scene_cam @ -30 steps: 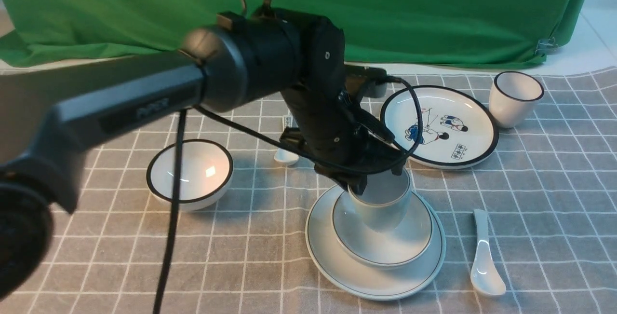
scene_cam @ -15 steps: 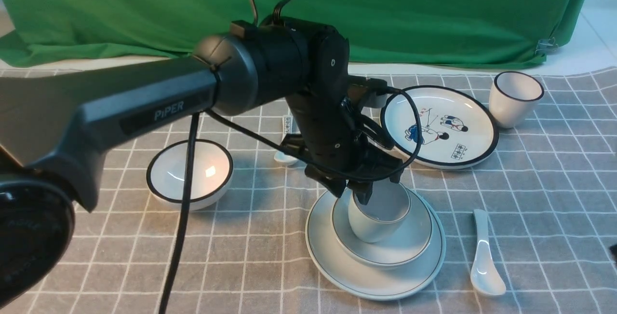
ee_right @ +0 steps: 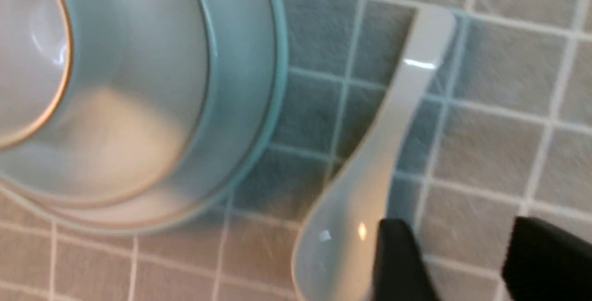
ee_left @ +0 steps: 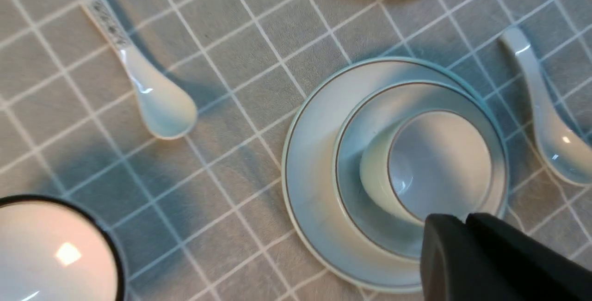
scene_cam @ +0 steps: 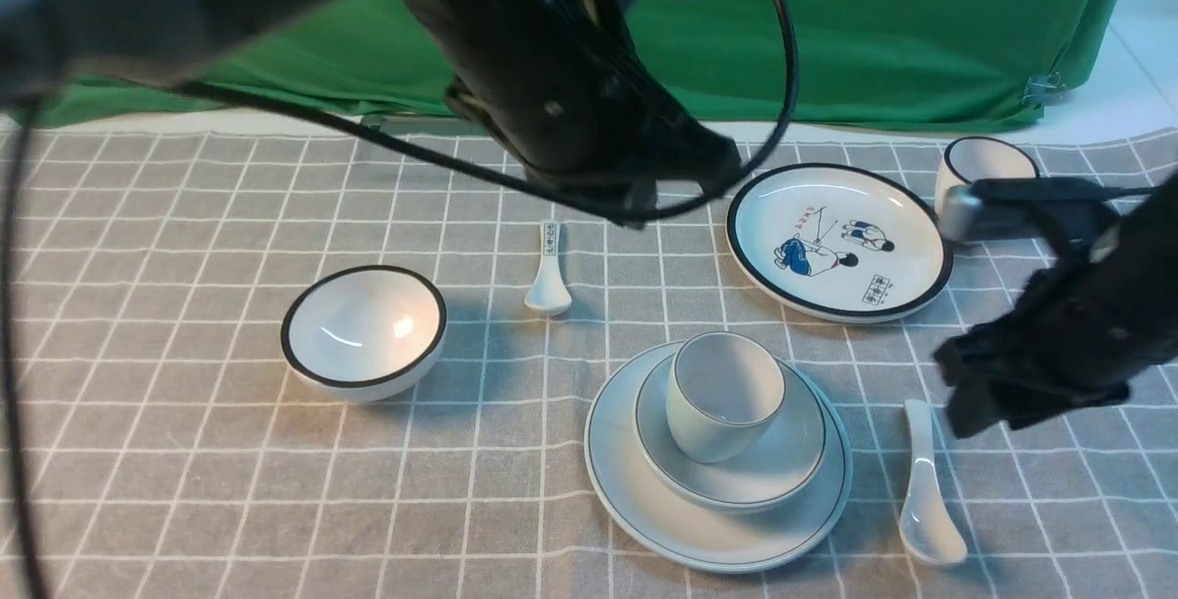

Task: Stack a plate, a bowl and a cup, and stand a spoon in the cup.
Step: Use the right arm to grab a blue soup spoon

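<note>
Three glossy round ceramics nest, cup [scene_cam: 724, 394] in bowl [scene_cam: 793, 463] on plate [scene_cam: 615, 481]; left end effector [ee_left: 464, 221] closed empty, right end effector [ee_right: 460, 234] spread.

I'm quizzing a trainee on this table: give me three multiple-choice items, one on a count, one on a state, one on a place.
1. How many spoons lie on the cloth? A) one B) two C) three
2. The right gripper is: A) open B) shut on a spoon C) shut, empty
3. Where does the cup stand? A) in the bowl on the plate B) directly on the cloth C) in the right gripper
Key: B, plain spoon and marked spoon; A, its fingers stand apart; A, the three sit nested.
</note>
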`<action>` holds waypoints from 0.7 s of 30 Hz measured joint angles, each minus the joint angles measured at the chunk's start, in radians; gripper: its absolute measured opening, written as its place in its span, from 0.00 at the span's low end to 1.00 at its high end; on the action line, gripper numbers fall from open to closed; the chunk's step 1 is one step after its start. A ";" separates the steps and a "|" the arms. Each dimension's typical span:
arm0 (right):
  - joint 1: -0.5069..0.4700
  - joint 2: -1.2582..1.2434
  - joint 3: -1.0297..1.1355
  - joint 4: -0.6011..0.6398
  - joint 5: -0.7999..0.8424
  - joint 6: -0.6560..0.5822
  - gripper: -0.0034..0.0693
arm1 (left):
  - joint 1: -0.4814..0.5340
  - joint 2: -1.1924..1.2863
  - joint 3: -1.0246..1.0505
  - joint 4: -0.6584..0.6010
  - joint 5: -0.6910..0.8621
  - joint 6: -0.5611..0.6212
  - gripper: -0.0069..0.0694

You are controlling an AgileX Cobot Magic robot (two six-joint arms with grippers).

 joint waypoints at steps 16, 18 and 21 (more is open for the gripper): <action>0.015 0.291 -0.081 -0.026 -0.108 -0.055 0.38 | 0.000 -0.483 0.560 0.127 -0.116 -0.185 0.10; 0.015 0.280 -0.086 -0.023 -0.091 -0.095 0.28 | 0.000 -0.558 0.664 0.131 -0.156 -0.208 0.10; 0.016 0.217 -0.082 -0.003 -0.072 -0.100 0.28 | 0.000 -0.610 0.732 0.133 -0.188 -0.224 0.10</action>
